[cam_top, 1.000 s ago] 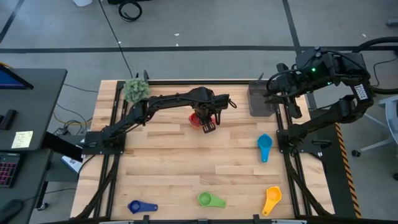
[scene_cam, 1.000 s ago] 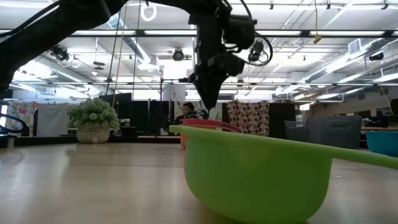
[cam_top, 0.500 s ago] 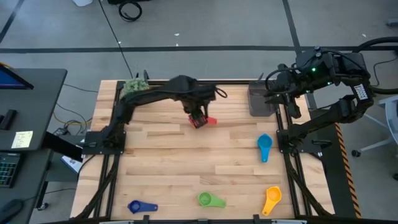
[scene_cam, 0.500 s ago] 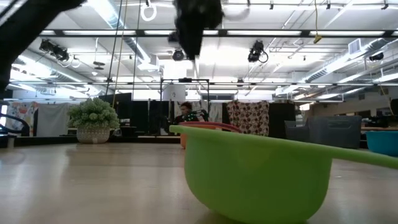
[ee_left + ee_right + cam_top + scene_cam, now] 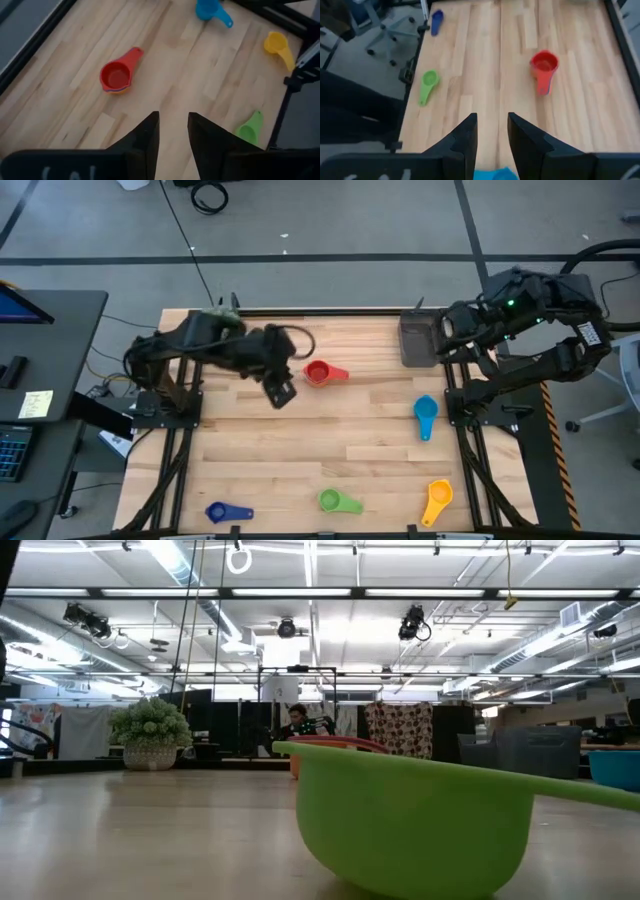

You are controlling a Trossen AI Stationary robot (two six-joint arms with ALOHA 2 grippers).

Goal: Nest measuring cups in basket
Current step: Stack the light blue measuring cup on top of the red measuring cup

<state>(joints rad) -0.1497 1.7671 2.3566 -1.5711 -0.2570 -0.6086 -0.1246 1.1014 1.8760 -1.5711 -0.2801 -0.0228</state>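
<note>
- On the table (image 5: 300, 440), toward its far middle: red cup (image 5: 318, 373), upright, handle pointing to the basket side; in the left wrist view (image 5: 116, 77) another colour peeping out just under its rim, so seemingly stacked on another cup.
- At the far right corner: dark grey basket (image 5: 417, 340), well apart from the red cup.
- Right half, below the basket: light blue cup (image 5: 426, 414); nearer the front edge, yellow cup (image 5: 437, 500).
- Front middle: green cup (image 5: 335, 501); looming close in the low view (image 5: 410, 820).
- Front left: dark blue cup (image 5: 224, 512).
- Just left of the red cup, above the boards: left gripper (image 5: 279, 392), fingers (image 5: 145, 137) parted by a narrow gap, nothing between them.
- Over the basket's right side: right gripper (image 5: 470, 345), fingers (image 5: 466, 135) likewise slightly apart and holding nothing.
- At the far left corner: potted green plant (image 5: 222, 318), partly hidden by the left arm.
</note>
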